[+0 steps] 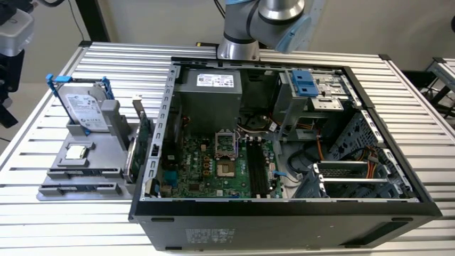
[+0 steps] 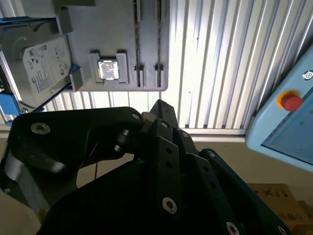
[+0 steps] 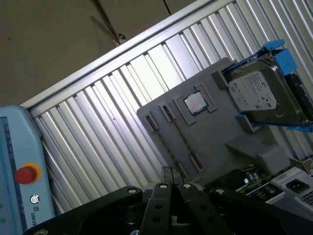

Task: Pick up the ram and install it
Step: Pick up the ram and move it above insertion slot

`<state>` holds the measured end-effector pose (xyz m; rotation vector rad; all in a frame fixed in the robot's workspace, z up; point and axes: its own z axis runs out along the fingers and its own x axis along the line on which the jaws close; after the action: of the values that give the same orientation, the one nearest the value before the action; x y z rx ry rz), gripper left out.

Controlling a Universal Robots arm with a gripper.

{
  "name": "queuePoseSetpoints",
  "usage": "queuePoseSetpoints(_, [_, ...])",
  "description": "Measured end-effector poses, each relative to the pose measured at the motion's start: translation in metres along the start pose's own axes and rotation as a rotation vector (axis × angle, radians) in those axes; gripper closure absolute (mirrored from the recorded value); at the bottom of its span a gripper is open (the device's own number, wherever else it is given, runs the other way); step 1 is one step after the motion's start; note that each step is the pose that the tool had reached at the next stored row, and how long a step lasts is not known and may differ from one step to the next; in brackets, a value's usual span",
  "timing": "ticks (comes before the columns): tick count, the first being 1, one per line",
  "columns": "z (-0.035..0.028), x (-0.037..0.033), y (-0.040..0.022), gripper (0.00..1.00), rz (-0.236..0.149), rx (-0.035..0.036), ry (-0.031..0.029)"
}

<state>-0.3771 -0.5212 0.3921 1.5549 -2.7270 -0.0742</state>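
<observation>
Ribbed aluminium table [image 1: 42,213]. Open black sheet-metal computer case [image 1: 284,218] with a green board [image 1: 206,173] inside. Flat grey plastic tray [image 1: 53,181] sits beside the case. Black jointed gripper [image 3: 168,172] has its fingertips pressed together, holding nothing. Ram [image 1: 87,172] is a thin dark strip, edge-up in a tray slot.

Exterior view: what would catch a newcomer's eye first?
The open black computer case sits in the middle, its green motherboard laid bare inside. On the exterior view's left a grey parts tray props up a silver hard drive in a blue bracket, and the grey-and-blue robot arm rises behind the case.
</observation>
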Motion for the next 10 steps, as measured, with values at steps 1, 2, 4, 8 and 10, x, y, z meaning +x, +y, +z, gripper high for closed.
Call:
queuePoseSetpoints(1, [0.0,0.0,0.0,1.0,-0.006,-0.0001,0.0004])
queuePoseSetpoints(2, [0.0,0.0,0.0,1.0,-0.012,-0.0001,0.0008])
queuePoseSetpoints(4, [0.0,0.0,0.0,1.0,-0.025,-0.0003,0.0015])
queuePoseSetpoints(8, [0.0,0.0,-0.0001,1.0,-0.05,-0.0006,0.003])
queuePoseSetpoints(10, [0.0,0.0,-0.0001,1.0,-0.064,-0.0008,0.0037])
